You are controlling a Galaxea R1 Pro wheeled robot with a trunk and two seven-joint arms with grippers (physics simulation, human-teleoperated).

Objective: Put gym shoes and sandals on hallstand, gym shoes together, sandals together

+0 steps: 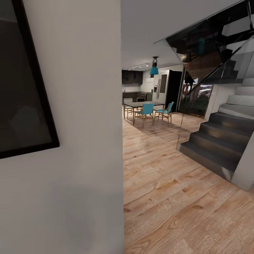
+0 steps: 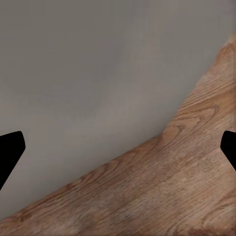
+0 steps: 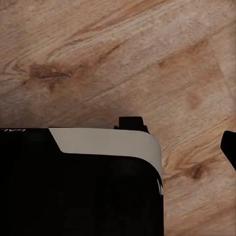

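The gym shoes, the sandals and the hallstand are out of view. Light wood-plank corridor floor [image 1: 176, 197] runs ahead on the right of the head view. My left gripper [image 2: 118, 152] is open, its dark fingertips [image 2: 11, 147] at the two edges of the left wrist view, with a grey wall [image 2: 98, 73] and floor [image 2: 162, 196] beyond and nothing between them. My right gripper [image 3: 118, 152] looks open over the floor [image 3: 123, 59]; one fingertip [image 3: 229, 147] shows at the edge, while the other is lost against my black and white base [image 3: 78, 187].
A grey wall [image 1: 84, 141] with a black-framed dark picture [image 1: 21, 88] stands close on the left. Dark stairs [image 1: 218, 141] with a glass balustrade rise at the right. Far ahead are a dining table [image 1: 144, 104] with teal chairs [image 1: 145, 112] and a kitchen.
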